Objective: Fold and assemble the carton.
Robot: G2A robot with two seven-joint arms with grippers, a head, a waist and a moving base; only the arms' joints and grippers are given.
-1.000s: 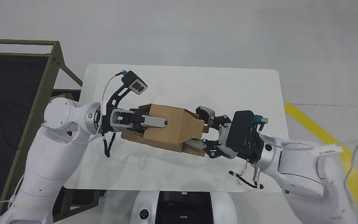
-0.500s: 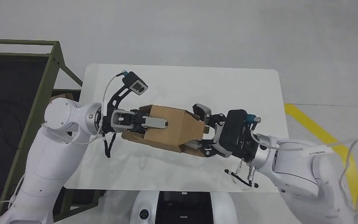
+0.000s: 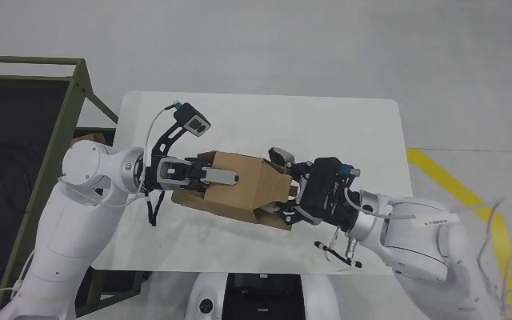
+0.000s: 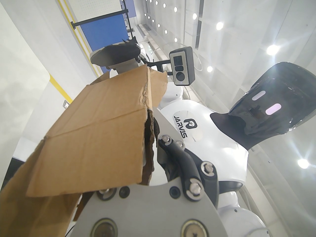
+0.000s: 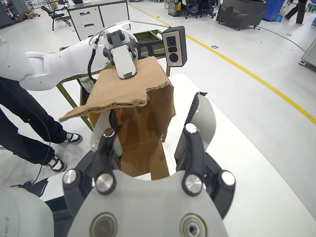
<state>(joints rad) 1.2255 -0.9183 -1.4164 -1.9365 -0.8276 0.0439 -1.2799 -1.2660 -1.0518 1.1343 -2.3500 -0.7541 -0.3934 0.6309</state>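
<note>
Here, right tool (image 5: 150, 114) agape around the carton (image 5: 123, 92) end.

Plain tan-brown corrugated cardboard carton (image 3: 240, 186); flat white tabletop (image 3: 320, 120); olive-green metal frame rack (image 3: 82, 80); pale grey smooth floor (image 3: 320, 48) crossed by one solid yellow painted stripe (image 3: 452, 174).

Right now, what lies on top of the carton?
One white finger of the left gripper lies flat on the carton. Its other finger is covered by the cardboard.
</note>
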